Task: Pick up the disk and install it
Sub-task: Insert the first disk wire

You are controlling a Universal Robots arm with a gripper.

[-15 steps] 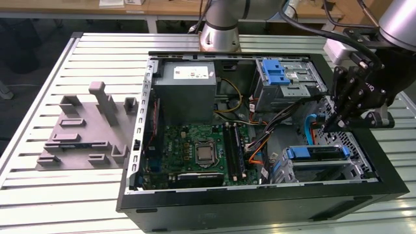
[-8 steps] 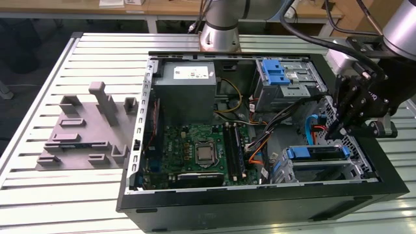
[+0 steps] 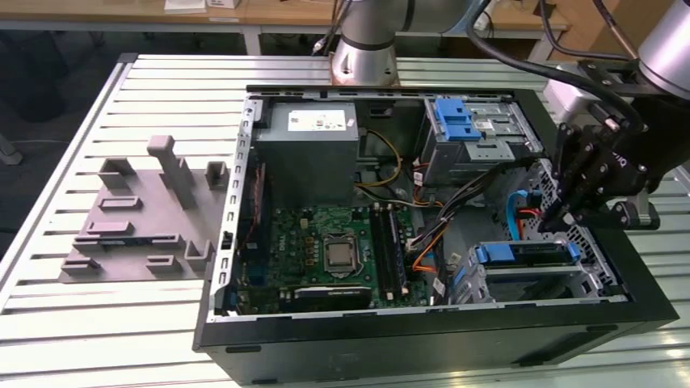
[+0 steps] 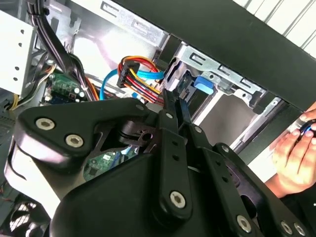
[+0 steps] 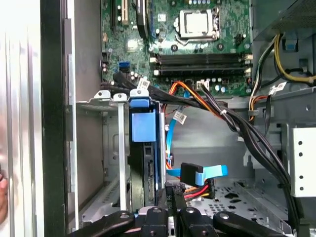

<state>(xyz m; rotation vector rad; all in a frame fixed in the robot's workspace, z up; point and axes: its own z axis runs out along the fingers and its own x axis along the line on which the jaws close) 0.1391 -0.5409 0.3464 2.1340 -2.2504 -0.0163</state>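
Note:
The disk [image 3: 523,253] sits in the lower drive bay at the case's front corner on the exterior view's right, its blue handle facing up. In the first wrist view it stands edge-on in the bay, and the disk [image 5: 144,148] has its blue handle [image 5: 143,124] toward the motherboard. The second wrist view shows that blue handle [image 4: 204,83] between metal rails. My gripper [image 3: 554,220] hangs just above the bay, beside the disk's rear end. The gripper [image 5: 173,193] and its thin fingers [image 4: 170,106] are shut with nothing between them, close to the red, yellow and blue cable plugs.
The open computer case [image 3: 248,242] lies on a slatted table, holding a motherboard [image 3: 334,250], a grey power-supply box [image 3: 313,149] and an upper drive cage [image 3: 474,129] with a blue latch. Cable bundles [image 5: 232,118] cross beside the bay. A grey fixture [image 3: 140,218] lies on the exterior view's left. A person's hand [image 4: 296,148] is outside the case.

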